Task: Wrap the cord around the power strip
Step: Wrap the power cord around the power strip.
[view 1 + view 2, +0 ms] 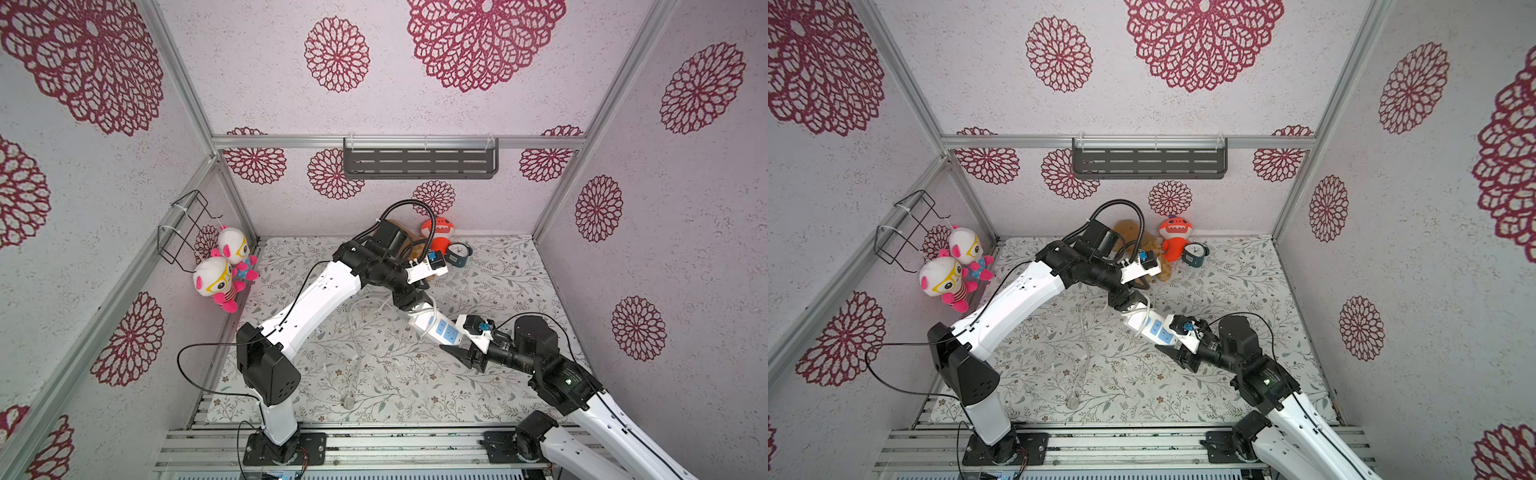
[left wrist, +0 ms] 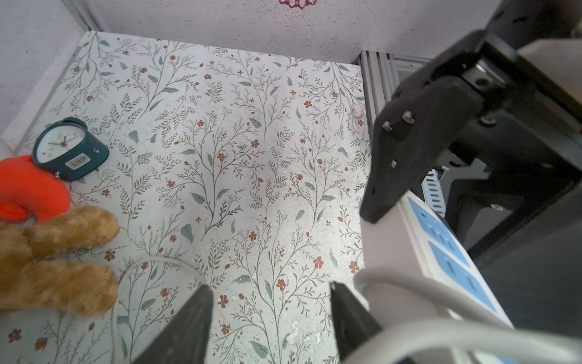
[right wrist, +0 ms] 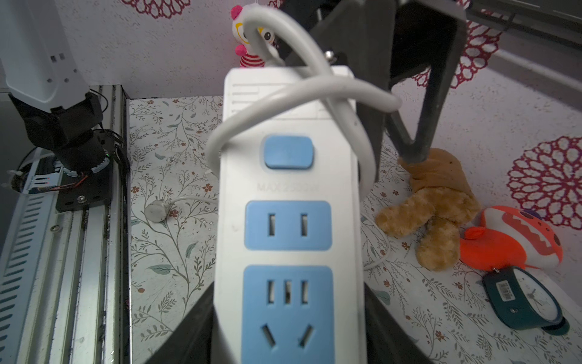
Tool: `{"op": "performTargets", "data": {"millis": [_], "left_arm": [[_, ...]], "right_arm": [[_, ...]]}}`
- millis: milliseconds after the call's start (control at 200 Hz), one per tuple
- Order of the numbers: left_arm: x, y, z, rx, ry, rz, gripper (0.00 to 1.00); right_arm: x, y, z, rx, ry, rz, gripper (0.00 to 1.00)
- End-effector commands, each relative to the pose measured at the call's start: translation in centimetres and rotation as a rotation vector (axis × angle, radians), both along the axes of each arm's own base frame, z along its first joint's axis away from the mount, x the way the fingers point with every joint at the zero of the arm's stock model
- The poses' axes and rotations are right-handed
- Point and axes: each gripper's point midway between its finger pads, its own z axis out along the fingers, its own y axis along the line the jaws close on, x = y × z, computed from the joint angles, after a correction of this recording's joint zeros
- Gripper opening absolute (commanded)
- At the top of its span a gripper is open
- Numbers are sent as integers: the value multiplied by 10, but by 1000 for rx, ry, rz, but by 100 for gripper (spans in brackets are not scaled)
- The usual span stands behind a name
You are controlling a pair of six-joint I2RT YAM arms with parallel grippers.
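Far left, two dolls (image 1: 224, 274) hang against the wall. On the desk (image 1: 498, 291) near its front edge lies the plug (image 1: 348, 402), and from it the cord (image 1: 354, 353) runs away from me across the desk, then bends right toward my left tool (image 2: 270, 286). That tool is wide, its fingers (image 2: 189, 324) spread with only bare desk showing between them. It grips nothing and sits just beside the strip's (image 1: 438, 328) cord end.

The strip's long axis lies on a diagonal in both top views. Its cord end points far and left, its socket end near and right, straight into my right tool (image 3: 288, 302). Its face is turned up, with the blue button nearer the cord end and the two sockets after it. One turn of cord crosses the face just beyond the button and drops down both sides. The strip is lifted off the desk, though I cannot tell how its far tip sits.

My right tool is clamped on the strip's socket end, a finger on each long side. Behind, by the back wall, sit a brown plush (image 3: 437, 205), an orange toy (image 3: 510, 239) and a clock (image 1: 457, 253)
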Motion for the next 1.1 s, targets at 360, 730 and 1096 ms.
{"op": "performTargets", "data": {"millis": [360,730,1096], "left_arm": [[15,10,-3,41,71,-39,74],[30,10,-13,101,53,-26,67],[26,-5,-28,-37,144,24,64]], "right_arm": [[-4,9,73,262,-187,49,0],[-8,9,71,300,-187,59,0],[-3,-3,92,371,-267,-20,0]]}}
